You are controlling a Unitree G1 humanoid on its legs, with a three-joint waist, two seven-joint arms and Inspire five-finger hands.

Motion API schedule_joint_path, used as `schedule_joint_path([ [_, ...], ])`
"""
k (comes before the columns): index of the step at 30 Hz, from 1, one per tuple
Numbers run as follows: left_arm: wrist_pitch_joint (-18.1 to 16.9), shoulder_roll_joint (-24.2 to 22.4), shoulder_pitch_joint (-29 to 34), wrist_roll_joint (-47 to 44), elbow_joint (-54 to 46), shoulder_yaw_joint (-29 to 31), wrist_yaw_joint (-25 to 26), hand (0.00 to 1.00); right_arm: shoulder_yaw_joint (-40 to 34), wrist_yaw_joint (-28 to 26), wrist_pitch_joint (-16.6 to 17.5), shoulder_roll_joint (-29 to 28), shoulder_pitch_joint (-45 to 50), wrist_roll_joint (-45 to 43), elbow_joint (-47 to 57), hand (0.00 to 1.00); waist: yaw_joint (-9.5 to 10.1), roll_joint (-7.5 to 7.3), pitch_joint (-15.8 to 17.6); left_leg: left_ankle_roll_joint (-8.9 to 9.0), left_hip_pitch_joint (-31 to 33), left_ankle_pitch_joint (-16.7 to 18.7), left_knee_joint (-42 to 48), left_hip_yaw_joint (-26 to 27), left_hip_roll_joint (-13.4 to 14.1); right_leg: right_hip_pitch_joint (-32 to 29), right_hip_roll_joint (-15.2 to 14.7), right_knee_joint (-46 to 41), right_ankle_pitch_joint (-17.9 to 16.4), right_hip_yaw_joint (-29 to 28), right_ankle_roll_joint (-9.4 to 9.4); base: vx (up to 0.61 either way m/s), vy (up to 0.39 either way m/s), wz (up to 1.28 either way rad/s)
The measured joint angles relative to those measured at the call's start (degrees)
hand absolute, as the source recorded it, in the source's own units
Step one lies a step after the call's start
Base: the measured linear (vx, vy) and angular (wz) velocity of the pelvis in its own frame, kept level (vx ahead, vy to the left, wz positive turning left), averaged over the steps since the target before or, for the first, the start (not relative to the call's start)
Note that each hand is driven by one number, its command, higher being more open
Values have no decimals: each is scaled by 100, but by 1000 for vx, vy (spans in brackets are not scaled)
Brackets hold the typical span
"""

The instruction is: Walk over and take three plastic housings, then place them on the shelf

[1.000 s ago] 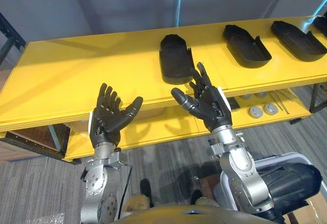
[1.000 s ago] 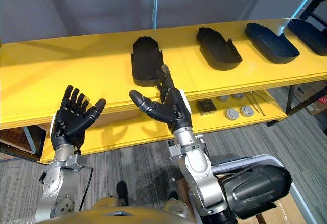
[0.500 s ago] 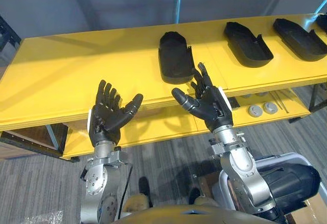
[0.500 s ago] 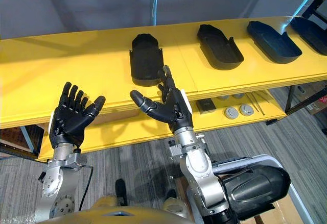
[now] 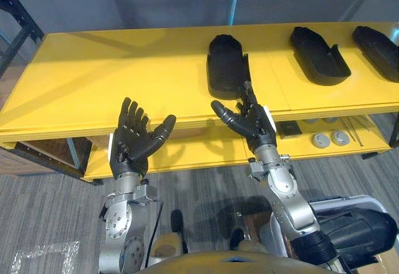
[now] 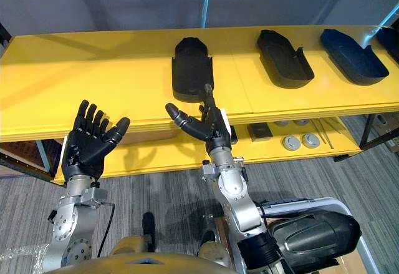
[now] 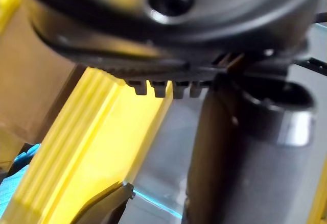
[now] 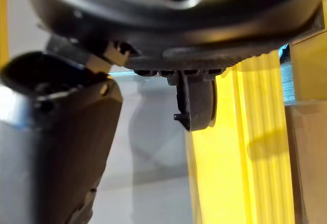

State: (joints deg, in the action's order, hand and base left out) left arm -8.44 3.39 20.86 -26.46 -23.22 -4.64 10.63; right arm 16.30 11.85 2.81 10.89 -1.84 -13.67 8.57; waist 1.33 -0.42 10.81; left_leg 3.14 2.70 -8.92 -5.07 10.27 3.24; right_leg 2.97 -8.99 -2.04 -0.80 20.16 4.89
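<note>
Facing a long yellow bench (image 5: 124,68) with a lower shelf (image 5: 193,152) under it. Lying on the bench top in a row, well apart from one another and hollow side up: four black plastic housings. About mid-bench, the nearest housing (image 5: 227,67); further right, the middle housing (image 5: 320,55); at the right edge of the left eye view, the far housing (image 5: 377,43); past it, the fourth. None held in either hand.

Raised in front of the bench's front edge, the left hand (image 5: 134,140): palm inward, fingers (image 5: 128,115) straight and spread, thumb out to the side, holding nothing. Well apart from every housing.

Raised as well, the right hand (image 5: 252,124): straight and close together at the fingers, thumb stretched out toward the left, holding nothing. Sits at the bench's front edge, just before the nearest housing. Overlaps that housing's near right corner with its fingertips in the head views; cannot tell whether touching.

Past each hand in the wrist views, the ribbed yellow edge of the bench.

Resting on the lower shelf, off to the right: grey round discs (image 5: 322,140) side by side and a small dark square block (image 5: 288,128). Below, grey carpet floor (image 5: 50,224). At far left, a dark rack frame (image 5: 19,2).
</note>
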Motion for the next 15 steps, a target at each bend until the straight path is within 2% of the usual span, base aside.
schedule_joint_path([
  [8,0,-7,3,0,-1,23,-85,100,-172,496,167,-314,-524,433,-778,100,30,21,47,-54,56,-66,18,-120,-18,-14,-15,-66,-10,100,16,4,2,8],
  [15,0,-16,0,-1,-1,18,-136,100,-354,619,303,-346,-849,443,-1037,100,25,69,149,-55,41,-79,18,-144,-37,-5,-42,-106,-19,127,25,1,1,1],
])
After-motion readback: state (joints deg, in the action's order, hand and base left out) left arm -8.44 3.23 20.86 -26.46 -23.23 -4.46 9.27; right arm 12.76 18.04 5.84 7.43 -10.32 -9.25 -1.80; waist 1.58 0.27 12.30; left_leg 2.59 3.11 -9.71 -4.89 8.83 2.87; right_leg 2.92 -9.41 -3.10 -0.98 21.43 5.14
